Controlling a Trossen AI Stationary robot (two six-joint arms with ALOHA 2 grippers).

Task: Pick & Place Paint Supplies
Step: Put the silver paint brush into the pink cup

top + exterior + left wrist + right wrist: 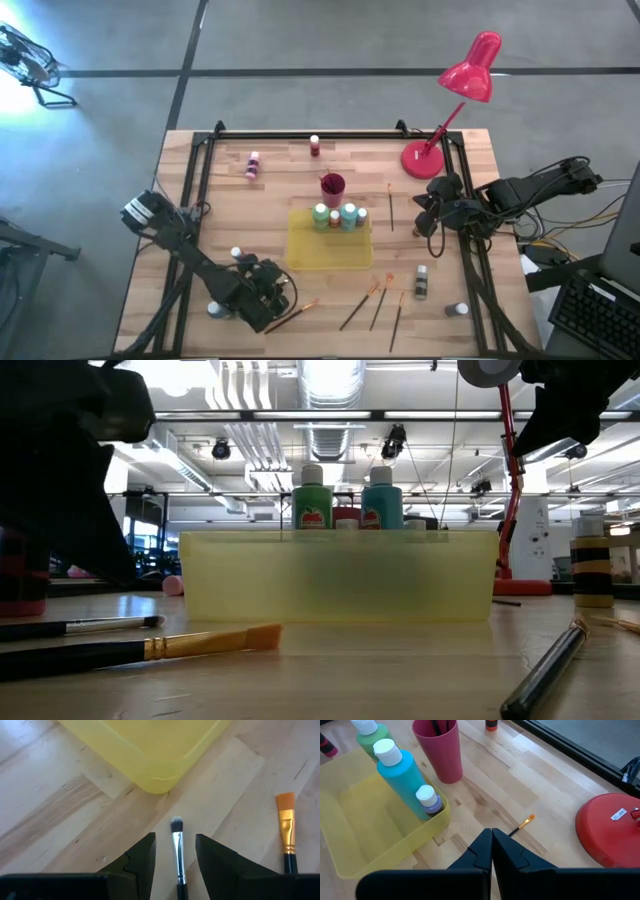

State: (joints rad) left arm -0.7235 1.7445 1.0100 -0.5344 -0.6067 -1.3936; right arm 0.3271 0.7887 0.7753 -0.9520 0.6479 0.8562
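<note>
A grey-tipped brush [177, 855] lies between my left gripper's [268, 296] parted fingers, low at the table's seven o'clock; whether they pinch it I cannot tell. Beyond sits the yellow tray [330, 258] holding bottles [335, 215]. At three o'clock my right gripper [428, 203] hovers clenched, empty, beside the red lamp [450, 110].

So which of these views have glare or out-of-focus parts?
Low view: ceiling lights glare, the yellow tray looks soft, and the near brush blurs. High view: bright flare at the upper left corner. Left wrist view: the grey-tipped brush is sharp between the open fingers.
</note>
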